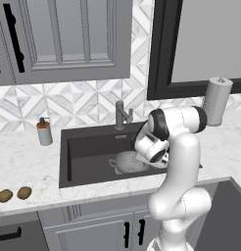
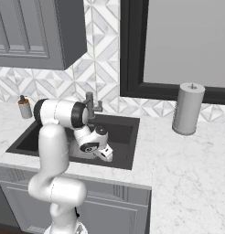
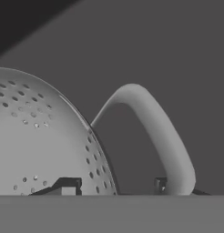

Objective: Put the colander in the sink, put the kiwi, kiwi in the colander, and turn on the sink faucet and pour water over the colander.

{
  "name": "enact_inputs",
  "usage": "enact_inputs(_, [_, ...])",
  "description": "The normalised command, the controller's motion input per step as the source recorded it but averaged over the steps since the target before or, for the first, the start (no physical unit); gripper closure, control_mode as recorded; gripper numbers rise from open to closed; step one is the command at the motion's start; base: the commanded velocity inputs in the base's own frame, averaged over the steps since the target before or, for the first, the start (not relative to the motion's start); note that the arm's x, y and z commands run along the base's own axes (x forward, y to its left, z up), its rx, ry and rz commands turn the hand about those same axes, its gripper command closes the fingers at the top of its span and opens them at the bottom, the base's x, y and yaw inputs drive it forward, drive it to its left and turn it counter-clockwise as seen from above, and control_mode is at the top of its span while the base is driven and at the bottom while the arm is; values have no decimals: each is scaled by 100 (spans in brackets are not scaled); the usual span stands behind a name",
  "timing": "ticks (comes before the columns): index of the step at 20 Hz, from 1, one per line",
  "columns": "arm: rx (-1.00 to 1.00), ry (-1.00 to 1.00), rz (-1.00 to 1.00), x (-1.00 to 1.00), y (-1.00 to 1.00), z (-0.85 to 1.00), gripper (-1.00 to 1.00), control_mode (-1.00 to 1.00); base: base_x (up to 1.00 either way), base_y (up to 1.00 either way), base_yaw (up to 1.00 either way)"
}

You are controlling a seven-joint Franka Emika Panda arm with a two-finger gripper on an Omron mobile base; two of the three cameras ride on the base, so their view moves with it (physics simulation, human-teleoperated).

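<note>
Marble counter (image 1: 24,162), white, veined; grey cabinets above, patterned tile behind.

Lower left of the left base view: two kiwis (image 1: 5,195) (image 1: 24,192), brown, side by side on the counter near its front edge, well apart from the basin. Neither is in the colander yet.

Left of centre: soap bottle (image 1: 44,132), white with orange collar, upright beside the sink's left rim.

Centre: sink (image 1: 88,147), dark-grey basin. Sink faucet (image 1: 121,115) behind it, grey, spout angled over the basin, no water seen.

Centre, inside the basin: colander (image 1: 128,162), silver-grey, pierced, apparently resting on or just above the sink floor toward the right. In the hand view its perforated wall fills the left and one loop handle (image 3: 155,132) arches across the middle.

Right of centre: gripper (image 3: 114,185), low in the basin at the colander's handle. Its two dark tips stand apart, one against the perforated wall, one by the handle's base; whether they pinch the rim or are letting go cannot be told.

Upper right: paper towel roll (image 1: 216,102), upright on the counter.

Handling note: placing step looks nearly complete. Judged best practice is to free the fingers fully, then lift straight up so the loop handle is not snagged and the colander stays flat under the spout.
</note>
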Motion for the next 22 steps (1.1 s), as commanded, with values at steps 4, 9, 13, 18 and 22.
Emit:
enact_inputs(4, [0,3,0,7,39,0,100,-100,0,0,0])
enact_inputs(9, [0,3,0,13,26,0,100,-100,0,0,0])
enact_inputs(13, [0,1,0,9,1,-7,100,-100,0,0,0])
enact_inputs(18, [0,4,0,2,-1,-3,-100,-100,0,0,0])
enact_inputs(22, [0,0,0,-1,-22,2,-100,-100,0,0,0])
